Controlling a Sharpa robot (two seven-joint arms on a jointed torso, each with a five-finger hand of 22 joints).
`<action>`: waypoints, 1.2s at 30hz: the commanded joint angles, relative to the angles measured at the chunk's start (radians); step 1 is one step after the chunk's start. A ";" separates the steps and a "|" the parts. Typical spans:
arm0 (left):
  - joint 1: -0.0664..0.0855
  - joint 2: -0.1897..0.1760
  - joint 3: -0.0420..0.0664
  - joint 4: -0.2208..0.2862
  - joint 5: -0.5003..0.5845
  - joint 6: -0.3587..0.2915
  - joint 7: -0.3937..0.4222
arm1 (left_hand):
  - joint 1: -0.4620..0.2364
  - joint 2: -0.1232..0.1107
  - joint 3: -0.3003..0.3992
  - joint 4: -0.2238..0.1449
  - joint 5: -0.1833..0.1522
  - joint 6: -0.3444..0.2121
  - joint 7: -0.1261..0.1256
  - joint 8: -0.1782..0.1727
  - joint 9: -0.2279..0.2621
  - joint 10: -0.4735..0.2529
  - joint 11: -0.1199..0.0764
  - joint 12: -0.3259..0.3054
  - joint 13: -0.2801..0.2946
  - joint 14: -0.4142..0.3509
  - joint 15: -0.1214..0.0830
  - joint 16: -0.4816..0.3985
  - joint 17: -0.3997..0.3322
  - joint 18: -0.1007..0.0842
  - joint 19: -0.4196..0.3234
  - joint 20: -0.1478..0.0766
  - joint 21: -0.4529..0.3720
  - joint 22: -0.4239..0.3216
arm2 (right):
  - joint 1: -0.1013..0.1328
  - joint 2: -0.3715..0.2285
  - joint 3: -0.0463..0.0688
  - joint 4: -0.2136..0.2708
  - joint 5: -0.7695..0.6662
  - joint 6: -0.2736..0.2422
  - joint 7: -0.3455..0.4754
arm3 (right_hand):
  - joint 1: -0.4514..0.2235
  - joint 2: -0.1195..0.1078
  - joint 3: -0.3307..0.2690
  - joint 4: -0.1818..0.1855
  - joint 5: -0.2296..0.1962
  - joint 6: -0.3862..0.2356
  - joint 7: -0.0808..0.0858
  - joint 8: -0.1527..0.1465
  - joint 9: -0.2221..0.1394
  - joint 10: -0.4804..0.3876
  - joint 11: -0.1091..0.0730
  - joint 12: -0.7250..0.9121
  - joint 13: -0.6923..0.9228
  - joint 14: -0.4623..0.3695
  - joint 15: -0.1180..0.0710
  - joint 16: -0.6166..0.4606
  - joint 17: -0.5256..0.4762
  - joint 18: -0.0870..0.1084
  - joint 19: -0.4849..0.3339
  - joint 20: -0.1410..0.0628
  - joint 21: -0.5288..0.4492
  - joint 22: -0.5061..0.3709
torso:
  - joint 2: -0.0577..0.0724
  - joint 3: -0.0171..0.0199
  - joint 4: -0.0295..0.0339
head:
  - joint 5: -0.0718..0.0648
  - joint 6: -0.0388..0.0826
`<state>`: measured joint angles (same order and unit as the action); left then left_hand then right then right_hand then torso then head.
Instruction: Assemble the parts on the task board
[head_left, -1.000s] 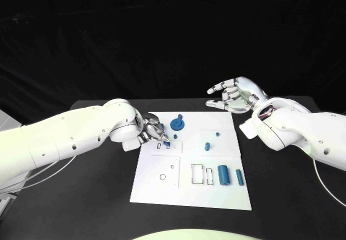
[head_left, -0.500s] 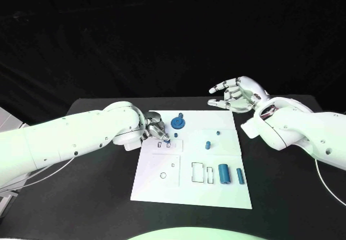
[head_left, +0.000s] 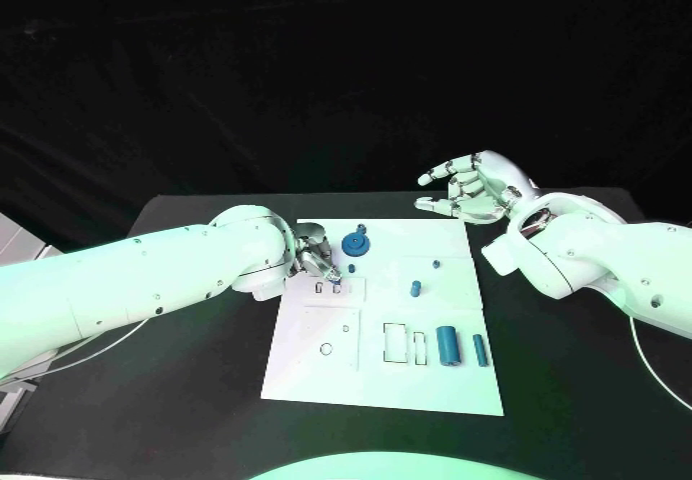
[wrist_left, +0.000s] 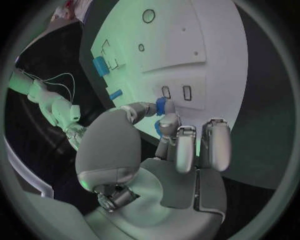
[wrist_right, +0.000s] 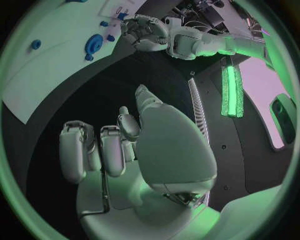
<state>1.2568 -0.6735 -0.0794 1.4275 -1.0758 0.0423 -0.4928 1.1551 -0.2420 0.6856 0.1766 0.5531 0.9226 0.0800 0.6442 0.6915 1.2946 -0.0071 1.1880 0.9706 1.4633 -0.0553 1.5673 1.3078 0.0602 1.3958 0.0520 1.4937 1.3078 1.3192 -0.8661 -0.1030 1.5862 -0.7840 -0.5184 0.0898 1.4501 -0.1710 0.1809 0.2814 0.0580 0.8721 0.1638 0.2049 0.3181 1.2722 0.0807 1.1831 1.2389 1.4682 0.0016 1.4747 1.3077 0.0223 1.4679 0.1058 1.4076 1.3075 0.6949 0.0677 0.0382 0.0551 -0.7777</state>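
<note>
The white task board (head_left: 433, 385) lies mid-table. My left hand (head_left: 309, 260) pinches a small blue part (head_left: 335, 286) between thumb and a finger, its tip right at two small rectangular slots (head_left: 326, 291) on the board's left side. The left wrist view shows the same part (wrist_left: 161, 105) just beside the slots (wrist_left: 176, 92). My right hand (head_left: 470, 190) hovers above the board's far right corner, fingers apart, holding nothing. On the board rest a blue gear-like disc (head_left: 355, 246), three small pegs (head_left: 414, 291), a cylinder (head_left: 449, 347) and a thin bar (head_left: 479, 353).
Empty rectangular outlines (head_left: 394, 346) and a small round hole (head_left: 326, 351) mark the board's near half. Black table (head_left: 173, 400) surrounds the board. From the right wrist view, my left hand (wrist_right: 147, 32) and the blue disc (wrist_right: 94, 44) lie far ahead.
The left hand has edged a little closer to the slots with the blue part still pinched. The right hand has stayed raised and open.
</note>
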 joint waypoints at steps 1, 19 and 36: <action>-0.001 0.003 -0.001 0.003 -0.025 -0.014 0.011 | 0.006 0.007 0.208 -0.213 0.006 0.013 -0.008 -0.002 0.000 0.008 0.000 0.006 0.001 0.107 -0.008 0.004 0.263 -0.009 0.006 -0.001 0.006 0.053 | -0.001 0.000 0.000 0.001 -0.015 0.010 0.004 | -0.002 0.007 -0.002 0.004 0.002 0.000 0.000 0.007 0.001 0.002 -0.002 0.002 -0.001 0.055 0.003 -0.001 0.100 0.015 0.021 0.005 -0.003 0.194 | 0.000 -0.0006 0.0000 | 0.000 -0.002; -0.007 0.002 -0.007 0.012 -0.021 -0.006 -0.008 | 0.005 0.008 0.208 -0.213 0.008 0.015 -0.009 -0.002 0.000 0.009 0.000 0.006 0.001 0.107 -0.008 0.004 0.263 -0.009 0.007 -0.002 0.006 0.054 | -0.001 0.001 0.000 0.000 -0.028 0.017 0.001 | -0.001 0.008 -0.001 0.003 0.002 0.000 0.000 0.008 0.001 0.002 -0.002 0.001 -0.002 0.055 0.003 -0.001 0.100 0.015 0.021 0.005 -0.002 0.194 | 0.000 -0.0014 0.0006 | 0.002 -0.006; -0.013 0.000 -0.009 0.013 -0.021 0.036 -0.014 | 0.005 0.008 0.208 -0.213 0.009 0.016 -0.009 -0.002 0.000 0.008 0.000 0.003 -0.003 0.107 -0.008 0.004 0.263 -0.009 0.007 -0.002 0.006 0.053 | -0.002 0.001 0.000 -0.002 -0.028 0.020 -0.001 | 0.001 0.009 0.000 0.002 0.002 0.000 -0.001 0.008 0.001 0.003 -0.003 0.002 -0.002 0.056 0.002 0.000 0.102 0.015 0.022 0.004 -0.001 0.194 | 0.000 -0.0010 0.0011 | 0.000 -0.007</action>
<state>1.2451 -0.6742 -0.0871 1.4376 -1.0932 0.0479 -0.5021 1.1568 -0.2403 0.6856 0.1766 0.5570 0.9227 0.0800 0.6368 0.6907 1.2943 -0.0063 1.1879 0.9686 1.4668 -0.0587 1.5672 1.3075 0.0603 1.3957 0.0519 1.4937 1.3075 1.3177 -0.8657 -0.1031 1.5844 -0.8007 -0.5134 0.0846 1.4501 -0.1711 0.1809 0.2814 0.0580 0.8721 0.1638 0.2088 0.3177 1.2723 0.0807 1.1832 1.2378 1.4682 0.0016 1.4747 1.3073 0.0223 1.4679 0.1058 1.4076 1.3080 0.6940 0.0664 0.0387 0.0569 -0.7850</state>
